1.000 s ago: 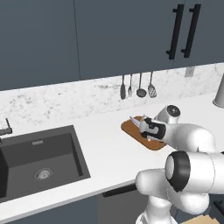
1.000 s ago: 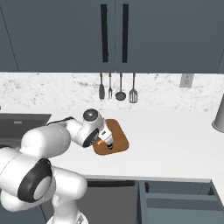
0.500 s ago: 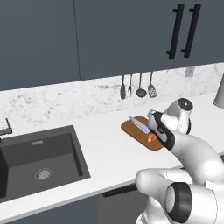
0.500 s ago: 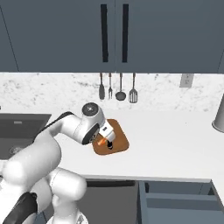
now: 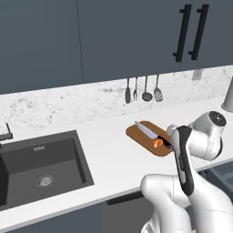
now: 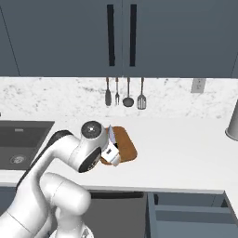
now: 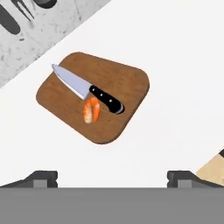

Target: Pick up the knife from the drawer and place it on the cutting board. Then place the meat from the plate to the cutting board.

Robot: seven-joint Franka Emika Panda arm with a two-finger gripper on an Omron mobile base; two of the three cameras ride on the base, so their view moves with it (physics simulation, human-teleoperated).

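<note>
Here we are holding our two-finger gripper (image 7: pixel 112 175) wide and empty above the brown wooden cutting board (image 7: pixel 127 78), where the silver-bladed, black-handled knife (image 7: pixel 87 90) and orange-brown meat chunk (image 7: pixel 91 110) are lying touching, seemingly both delivered.

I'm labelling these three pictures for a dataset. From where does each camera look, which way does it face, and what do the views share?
Left base view: behind the arm on its left, facing forward and down over the sink and counter; the white arm rises at lower right.
Right base view: behind on the right, facing the same counter; the arm rises at lower left.
Hand view: on the hand, looking down along the open gripper, whose finger tips show at the bottom.
All three share the cutting board; the knife and meat lie on it.
</note>
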